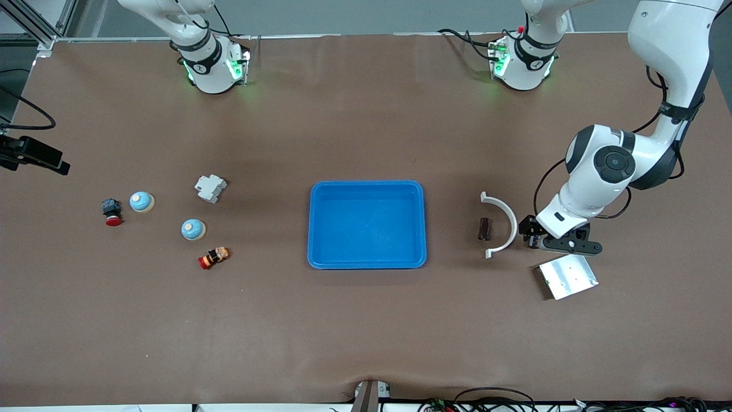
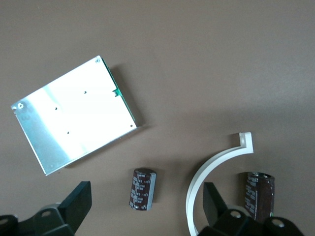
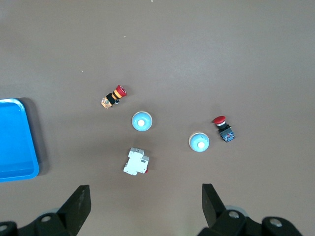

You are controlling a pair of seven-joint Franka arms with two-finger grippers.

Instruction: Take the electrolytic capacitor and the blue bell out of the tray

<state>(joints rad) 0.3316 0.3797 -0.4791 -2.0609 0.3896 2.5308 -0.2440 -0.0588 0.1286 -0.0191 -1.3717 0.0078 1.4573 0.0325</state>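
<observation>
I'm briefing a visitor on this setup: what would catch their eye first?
The bright blue tray in the middle of the table, with nothing in it. Toward the right arm's end lie two blue bells among small red-capped switches. Toward the left arm's end, the left gripper hangs low, jaws open, between a white curved bracket and a silver plate.

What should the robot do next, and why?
Probably lower the left hand and grasp the capacitor below it. The tray is empty. One capacitor lies on the table between that hand's open fingers, and another lies beside the white arc. The bells sit off the tray, toward the right arm's end. The right hand waits open above them.
</observation>
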